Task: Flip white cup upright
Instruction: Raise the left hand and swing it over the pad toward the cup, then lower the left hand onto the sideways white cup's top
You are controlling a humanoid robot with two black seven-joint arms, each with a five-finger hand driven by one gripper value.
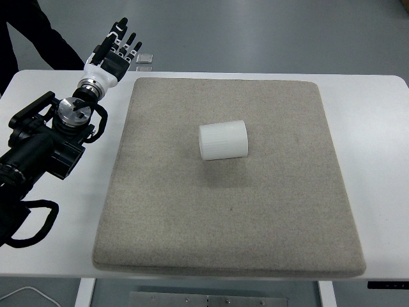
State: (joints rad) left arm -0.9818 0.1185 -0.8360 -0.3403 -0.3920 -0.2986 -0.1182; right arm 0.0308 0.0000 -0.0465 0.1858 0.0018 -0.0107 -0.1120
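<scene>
A white ribbed cup [222, 140] lies on its side near the middle of the grey felt mat [255, 224], its axis running left to right. My left hand [118, 46] hangs over the table's far left corner, well away from the cup, with fingers spread and holding nothing. Its black arm comes in from the lower left edge. The right arm is out of the picture.
The mat covers most of the white table [377, 128]. A small flat square object [145, 59] lies on the floor just beyond the table's far edge, next to my left hand. A dark sleeve of a person [32, 32] shows at the top left corner.
</scene>
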